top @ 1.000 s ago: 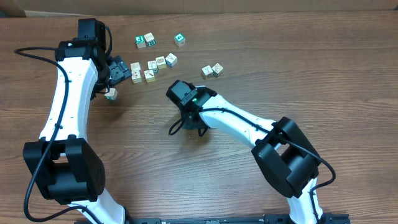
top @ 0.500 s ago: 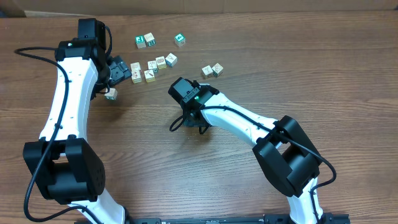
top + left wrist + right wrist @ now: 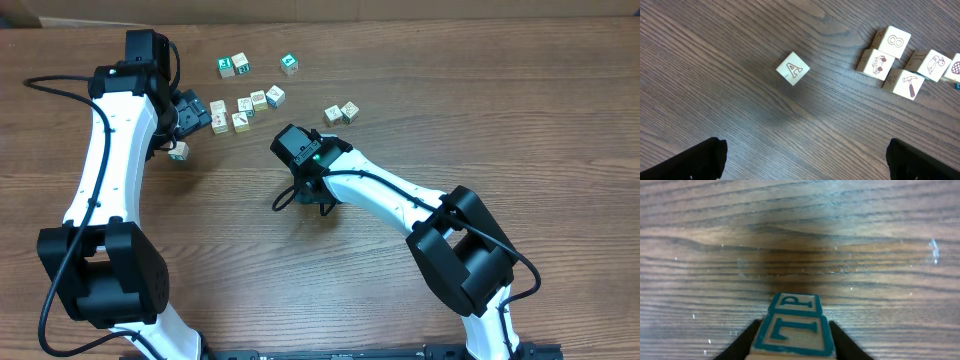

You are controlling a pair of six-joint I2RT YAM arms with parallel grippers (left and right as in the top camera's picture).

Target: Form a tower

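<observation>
The tower (image 3: 792, 325) shows in the right wrist view as two stacked cream cubes with teal print, a T cube (image 3: 794, 332) on a P cube (image 3: 796, 303). My right gripper (image 3: 795, 340) straddles the T cube, one black finger (image 3: 742, 342) close along each side; whether they still press it is unclear. In the overhead view the right gripper (image 3: 318, 198) points down and hides the tower. My left gripper (image 3: 805, 160) hangs open over bare wood, nothing between its fingers, short of a loose A cube (image 3: 793, 68). Overhead, the left gripper (image 3: 193, 113) is at the left.
Loose cubes lie in a cluster (image 3: 246, 106) beside the left gripper, also seen from the left wrist (image 3: 892, 57). Two green-faced cubes (image 3: 233, 66) and one more (image 3: 289, 63) sit farther back, a pair (image 3: 342, 113) to the right. The A cube (image 3: 179, 151) lies alone.
My right gripper shifted slightly toward the right and then held still. The left arm has not moved.
</observation>
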